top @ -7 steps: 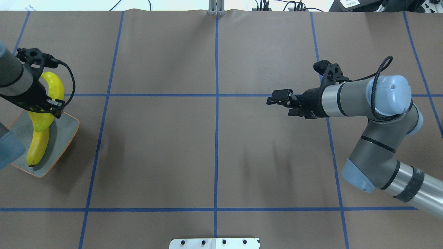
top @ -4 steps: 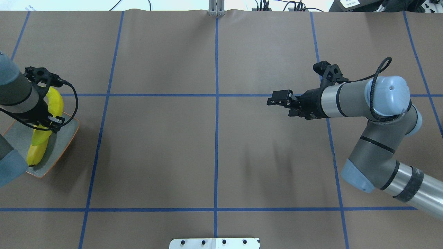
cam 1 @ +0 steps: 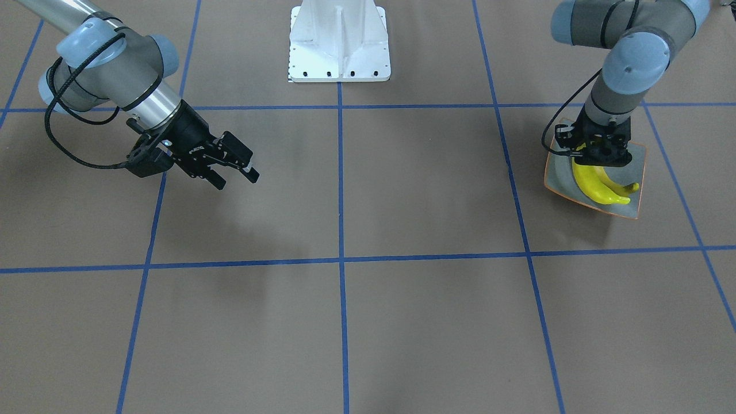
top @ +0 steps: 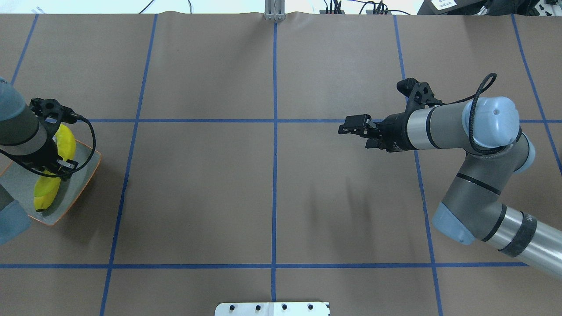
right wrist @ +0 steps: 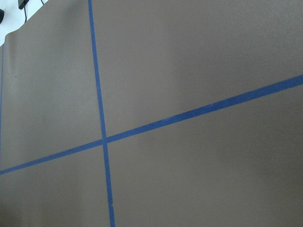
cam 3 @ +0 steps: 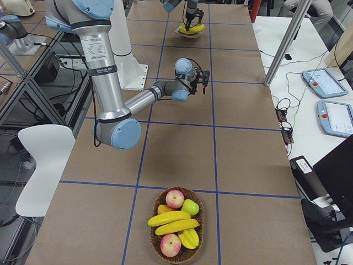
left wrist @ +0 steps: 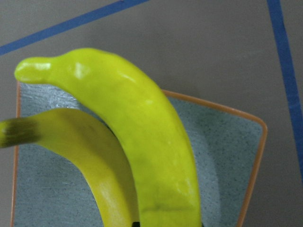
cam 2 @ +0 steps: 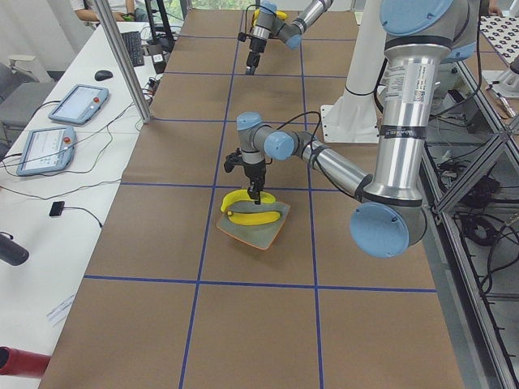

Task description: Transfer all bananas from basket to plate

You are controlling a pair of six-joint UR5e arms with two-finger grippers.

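Currently, my feeds list:

- Left gripper [cam 1: 601,163]: pointing straight down over the plate [cam 1: 638,172], jaws closed on the upper banana [left wrist: 142,142].
- Upper banana: directly under that gripper, held alongside the second banana [left wrist: 90,161], which rests on the plate.
- Plate: at the table's [top: 197,197] left end.
- Right gripper [cam 1: 236,176]: well apart over bare table, jaws spread wide, holding nothing.
- Basket [cam 3: 156,243]: far right end of the table, well apart from both grippers, with further bananas [cam 3: 175,223] among other fruit.
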